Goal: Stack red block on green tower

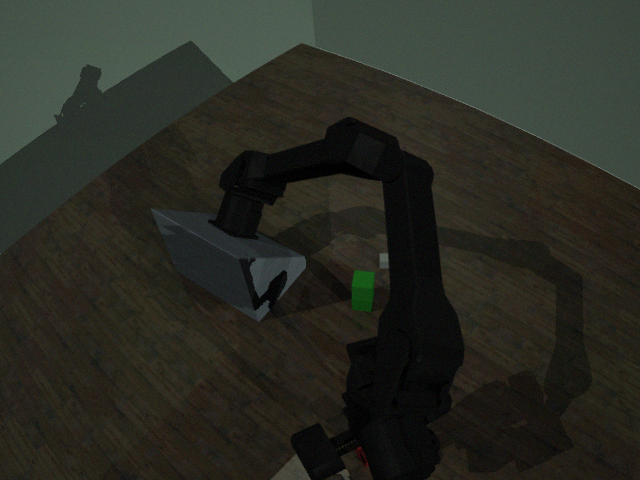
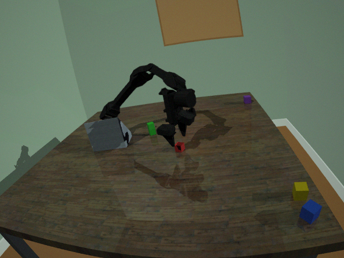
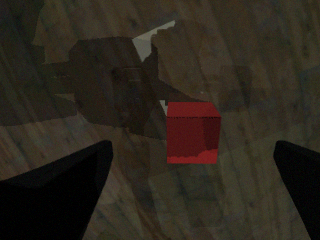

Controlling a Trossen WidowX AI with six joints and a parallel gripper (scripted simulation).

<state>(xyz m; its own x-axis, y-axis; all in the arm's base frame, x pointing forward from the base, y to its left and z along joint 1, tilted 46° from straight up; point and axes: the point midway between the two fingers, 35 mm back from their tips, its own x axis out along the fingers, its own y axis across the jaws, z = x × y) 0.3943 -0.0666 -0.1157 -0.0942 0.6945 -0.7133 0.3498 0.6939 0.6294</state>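
The red block (image 2: 179, 147) (image 3: 192, 137) lies on the table; in the top view only a sliver of the red block (image 1: 362, 457) shows behind the arm. My gripper (image 2: 178, 140) (image 3: 195, 150) is open and empty. It points down a little above the red block, which shows between the spread fingertips in the wrist view. The green tower (image 1: 362, 290) (image 2: 151, 128) stands upright, two green blocks high, between the arm's base and the gripper. The fingertips are hidden in the top view.
A large grey wedge-shaped block (image 1: 206, 253) (image 2: 104, 134) is at the arm's base. A small white block (image 1: 383, 260) is behind the green tower. A yellow block (image 2: 300, 191) and a blue block (image 2: 310, 211) are at the near right, a purple block (image 2: 247, 99) at the far right corner.
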